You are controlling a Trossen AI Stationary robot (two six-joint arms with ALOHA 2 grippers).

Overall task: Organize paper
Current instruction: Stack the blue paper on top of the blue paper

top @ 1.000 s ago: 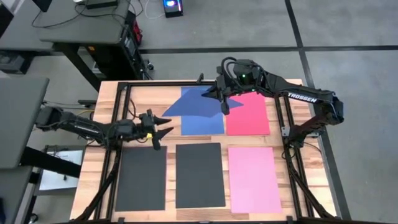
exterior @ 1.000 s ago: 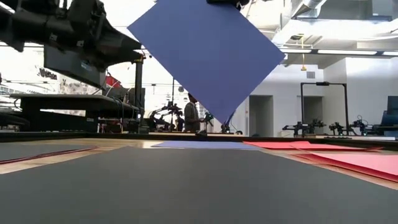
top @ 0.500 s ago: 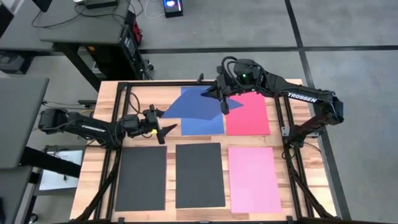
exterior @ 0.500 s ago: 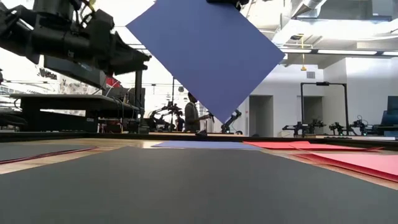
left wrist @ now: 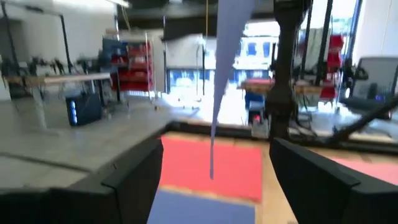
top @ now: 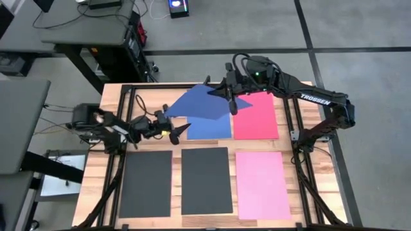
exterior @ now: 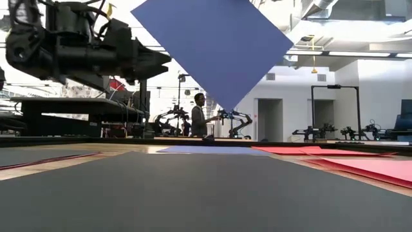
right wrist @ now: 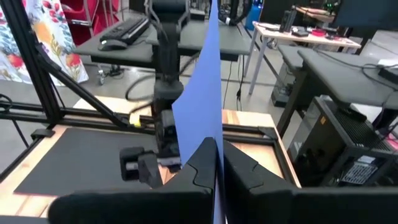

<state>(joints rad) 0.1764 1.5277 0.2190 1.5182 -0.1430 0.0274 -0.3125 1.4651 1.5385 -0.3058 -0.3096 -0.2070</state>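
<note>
Your right gripper [top: 231, 96] pinched the hanging blue sheet [top: 199, 104] aloft, so your spread-fingered, empty left gripper [top: 173, 128] could take it.

table [top: 109, 112]: pale wood — visible grain, satin sheen
frame [top: 294, 128]: black metal rails, matt
blue sheet [top: 199, 106]: thin paper, smooth, matt
dark grey sheets [top: 206, 180]: matt paper — flat, no gloss
pink sheet [top: 262, 185]: smooth matt paper
arms [top: 308, 99]: dark plastic and metal, dull finish
</note>
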